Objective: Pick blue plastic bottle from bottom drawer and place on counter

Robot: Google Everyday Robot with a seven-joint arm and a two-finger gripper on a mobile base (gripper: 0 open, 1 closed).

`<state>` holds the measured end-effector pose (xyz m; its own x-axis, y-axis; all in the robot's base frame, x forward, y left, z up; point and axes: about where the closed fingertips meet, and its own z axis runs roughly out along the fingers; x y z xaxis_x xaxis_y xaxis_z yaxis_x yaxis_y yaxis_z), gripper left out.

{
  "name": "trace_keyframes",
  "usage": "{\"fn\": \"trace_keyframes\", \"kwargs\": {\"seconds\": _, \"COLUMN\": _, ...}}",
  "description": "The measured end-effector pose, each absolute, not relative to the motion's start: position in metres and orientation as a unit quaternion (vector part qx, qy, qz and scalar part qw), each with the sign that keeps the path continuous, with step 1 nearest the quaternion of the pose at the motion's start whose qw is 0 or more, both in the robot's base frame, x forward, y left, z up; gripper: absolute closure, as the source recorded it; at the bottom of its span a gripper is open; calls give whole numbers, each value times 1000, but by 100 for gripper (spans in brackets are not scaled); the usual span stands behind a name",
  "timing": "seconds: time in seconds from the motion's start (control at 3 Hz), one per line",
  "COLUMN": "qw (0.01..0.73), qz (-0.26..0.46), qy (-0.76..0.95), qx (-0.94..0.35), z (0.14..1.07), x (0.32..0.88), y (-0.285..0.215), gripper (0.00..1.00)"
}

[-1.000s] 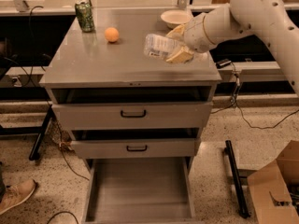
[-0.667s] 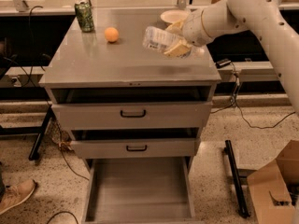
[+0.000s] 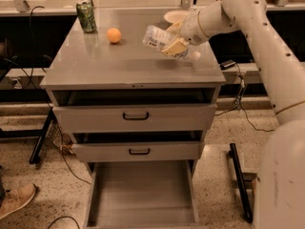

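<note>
- MID-CARRY OVER THE COUNTER: The gripper (image 3: 173, 46), which I am driving remotely, hangs above the right half of the counter (image 3: 114, 68). Its tan fingers (image 3: 177, 45) are clamped across the blue plastic bottle (image 3: 155, 36).
- The bottle lies tilted in the grasp, cap end lowest and pointing right. It looks clear of the slab, with a shadow beneath it.
- The bottom drawer (image 3: 143, 194) stands pulled out below, its floor bare, so I judge the pick done and the placing still to do.
- To place it well, I would lower slowly onto the open grey patch beneath the hand and let the ribbed body touch along its length before spreading the fingers. A bottle on its side can roll, and the right edge is near.
- I would keep away from the pale bowl (image 3: 172, 15) behind the wrist. The orange ball (image 3: 114, 35) and green can (image 3: 86, 16) sit well off to the left.
- Against the frame a second ago, bottle and hand now sit slightly higher in view and a touch further left (a small shift, mostly made in the first part of that second). Can, ball and drawers have not moved.
</note>
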<state>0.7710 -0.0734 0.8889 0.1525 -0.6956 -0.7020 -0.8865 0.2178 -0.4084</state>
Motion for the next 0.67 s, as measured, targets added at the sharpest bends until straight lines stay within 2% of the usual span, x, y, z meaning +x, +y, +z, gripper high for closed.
{"fn": "trace_keyframes", "kwargs": {"seconds": 0.67, "qw": 418, "qz": 138, "qy": 645, "qx": -624, "z": 864, "x": 784, "y": -66, "gripper": 28}}
